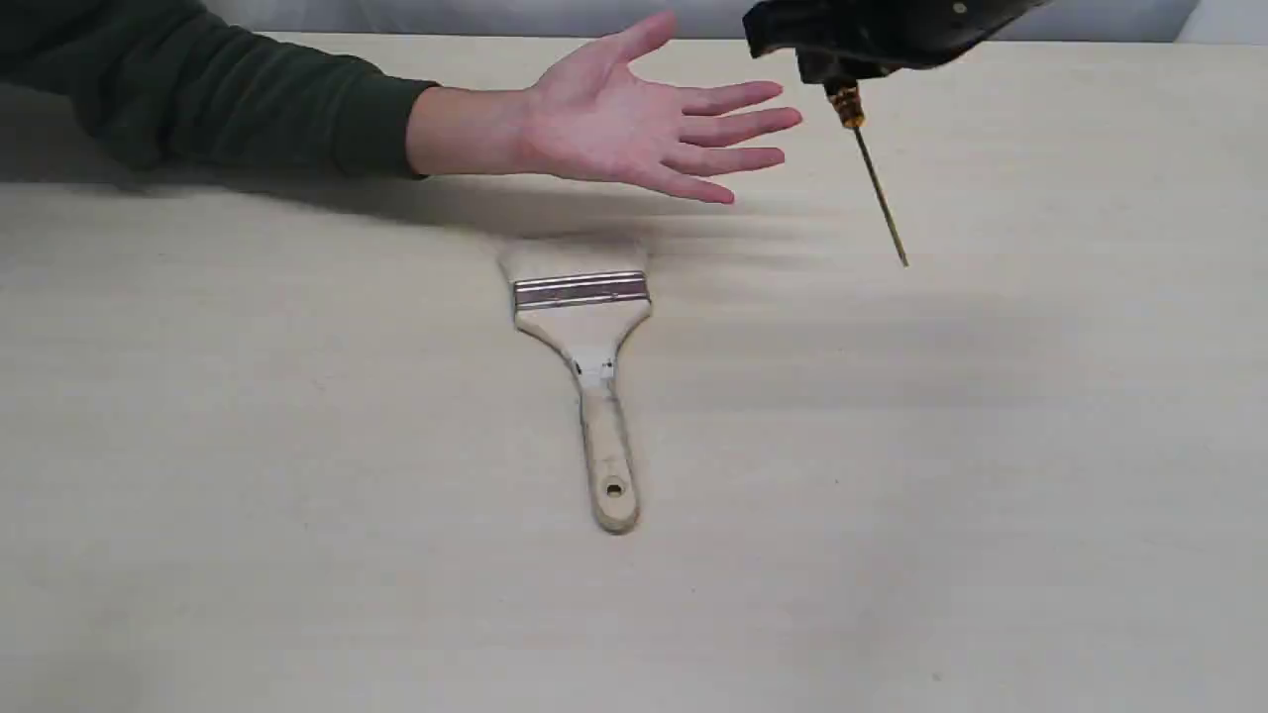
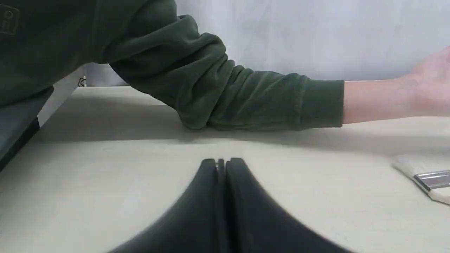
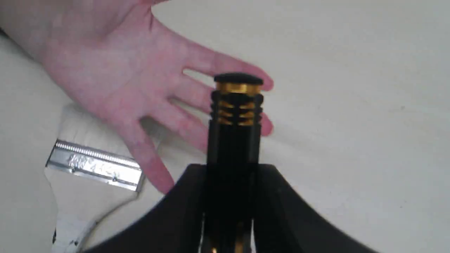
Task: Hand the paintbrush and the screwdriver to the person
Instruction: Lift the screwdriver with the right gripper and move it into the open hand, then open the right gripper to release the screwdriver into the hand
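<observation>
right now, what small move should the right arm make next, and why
Probably ease the right gripper toward the person's open hand: it holds the screwdriver beside that hand, not yet over the palm, with the shaft pointing down.

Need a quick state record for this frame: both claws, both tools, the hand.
right claw: shut on the screwdriver, which is held off the table with its shaft slanting down
left claw: shut, holding nothing
paintbrush: flat on the table, untouched, bristles toward the hand
person's hand: open, palm showing, fingertips near the screwdriver but apart from it in the exterior view
handed over: neither tool yet
</observation>
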